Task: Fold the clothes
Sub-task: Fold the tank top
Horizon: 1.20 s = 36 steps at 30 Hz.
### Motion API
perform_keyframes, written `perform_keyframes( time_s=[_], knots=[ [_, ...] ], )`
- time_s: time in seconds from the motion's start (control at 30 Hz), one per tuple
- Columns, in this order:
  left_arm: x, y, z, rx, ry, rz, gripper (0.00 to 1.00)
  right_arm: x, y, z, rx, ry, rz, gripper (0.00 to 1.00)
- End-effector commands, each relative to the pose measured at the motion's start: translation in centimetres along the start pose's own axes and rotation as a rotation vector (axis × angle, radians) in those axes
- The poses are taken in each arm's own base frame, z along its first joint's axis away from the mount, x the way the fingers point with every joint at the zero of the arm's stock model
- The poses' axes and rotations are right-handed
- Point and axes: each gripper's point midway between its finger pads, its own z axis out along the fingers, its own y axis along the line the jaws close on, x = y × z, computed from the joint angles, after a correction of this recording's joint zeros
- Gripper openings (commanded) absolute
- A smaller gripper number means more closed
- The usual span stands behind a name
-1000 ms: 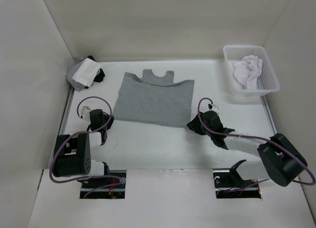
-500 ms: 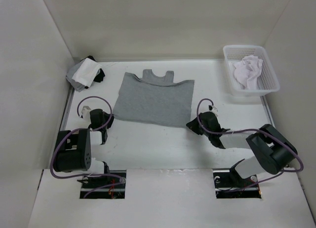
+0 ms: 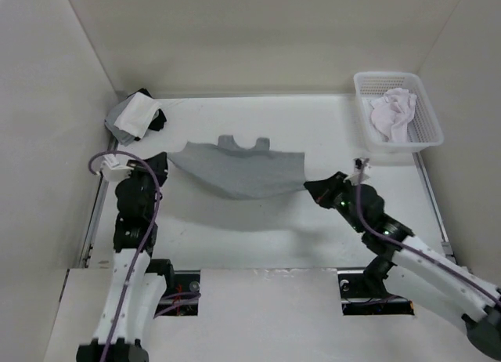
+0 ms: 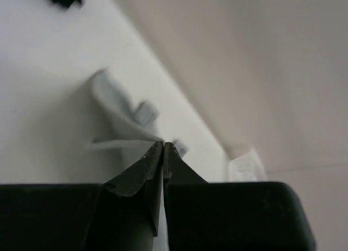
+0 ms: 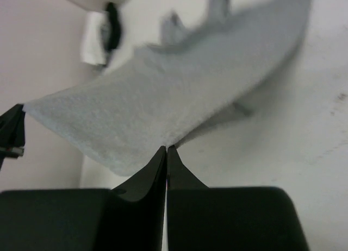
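The clothes here are a grey T-shirt point(image 3: 239, 170), hanging in the air between my two grippers and sagging in the middle, its neck toward the back. My left gripper point(image 3: 167, 160) is shut on the shirt's left corner; in the left wrist view the shirt point(image 4: 117, 112) trails away from the closed tips of that gripper point(image 4: 163, 144). My right gripper point(image 3: 307, 186) is shut on the right corner. In the right wrist view the grey shirt point(image 5: 163, 99) spreads out from the pinched tips of that gripper point(image 5: 166, 148).
A pile of grey, white and black garments point(image 3: 133, 115) lies at the back left corner. A white plastic basket point(image 3: 427, 135) holding white cloth point(image 3: 391, 115) stands at the back right. White walls close in the table on three sides.
Both arms have risen from the table and lifted the shirt's near edge, so it no longer lies flat. The right gripper has closed on its corner.
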Motion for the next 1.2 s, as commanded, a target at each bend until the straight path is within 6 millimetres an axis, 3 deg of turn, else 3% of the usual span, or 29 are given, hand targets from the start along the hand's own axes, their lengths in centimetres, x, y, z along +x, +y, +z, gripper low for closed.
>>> perform_keyframes(
  time_s=[0.0, 0.1, 0.23, 0.33, 0.4, 0.53, 0.67, 0.73, 0.83, 0.97, 1.07, 1.17],
  knots=[
    [-5.8, -7.2, -5.0, 0.136, -0.128, 0.054, 0.0, -5.1, 3.7, -6.2, -0.015, -0.115, -0.123, 0.02],
    [-8.6, -11.8, -9.4, 0.245, -0.179, 0.049, 0.0, -9.1, 7.1, -11.9, -0.073, -0.185, -0.16, 0.02],
    [-10.9, -15.8, -13.8, 0.342, -0.207, 0.056, 0.0, -11.9, 10.5, -16.4, -0.16, -0.193, -0.169, 0.03],
    [-11.2, -15.8, -14.7, 0.333, -0.206, 0.079, 0.0, -12.1, 11.8, -17.4, -0.203, -0.177, -0.187, 0.04],
    [-10.4, -14.7, -13.9, 0.296, -0.185, 0.093, 0.0, -11.5, 12.1, -16.7, -0.197, -0.169, -0.217, 0.06],
    [-6.7, -9.8, -8.9, 0.149, -0.09, 0.113, 0.0, -9.9, 10.9, -12.5, -0.113, -0.166, -0.276, 0.06],
    [-2.4, -4.4, -2.4, 0.008, 0.0, 0.108, 0.0, -8.6, 8.0, -4.6, -0.08, -0.086, -0.245, 0.06],
    [-1.0, -2.2, 0.9, -0.059, 0.02, 0.105, 0.0, -9.3, 5.5, 0.1, -0.055, -0.047, -0.175, 0.05],
    [0.3, -1.2, 6.2, -0.109, 0.033, 0.098, 0.0, -11.0, 2.5, 6.5, -0.01, -0.021, -0.106, 0.05],
    [1.5, -1.6, 13.3, -0.145, 0.067, 0.113, 0.0, -13.7, 0.4, 13.2, 0.04, 0.021, -0.075, 0.05],
    [2.4, -1.8, 16.6, -0.155, 0.101, 0.116, 0.0, -15.6, -0.8, 16.2, 0.066, 0.031, -0.058, 0.06],
    [3.0, -2.0, 17.5, -0.148, 0.123, 0.109, 0.0, -16.9, -1.7, 16.5, 0.079, 0.02, -0.046, 0.06]
  ],
)
